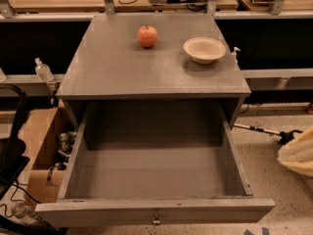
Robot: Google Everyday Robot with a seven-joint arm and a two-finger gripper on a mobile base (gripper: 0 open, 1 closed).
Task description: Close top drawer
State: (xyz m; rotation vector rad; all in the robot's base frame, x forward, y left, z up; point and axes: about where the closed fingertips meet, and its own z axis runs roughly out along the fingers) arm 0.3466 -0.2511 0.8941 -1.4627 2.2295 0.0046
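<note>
The top drawer (pixel 156 177) is standing pulled right out toward me, empty inside, its front panel sitting low with the small knob (pixel 156 219) at its centre. Above it, the cabinet top (pixel 122 67) is carrying an apple (pixel 147 35) and a bowl (pixel 204 49). My gripper (pixel 299 152) is hanging at the far right edge, only a pale shape, apart from the drawer; released or clenched, I cannot tell. I'm judging the closing push not yet begun: next I'm needing to swing across to the front panel and press it squarely toward the cabinet.
</note>
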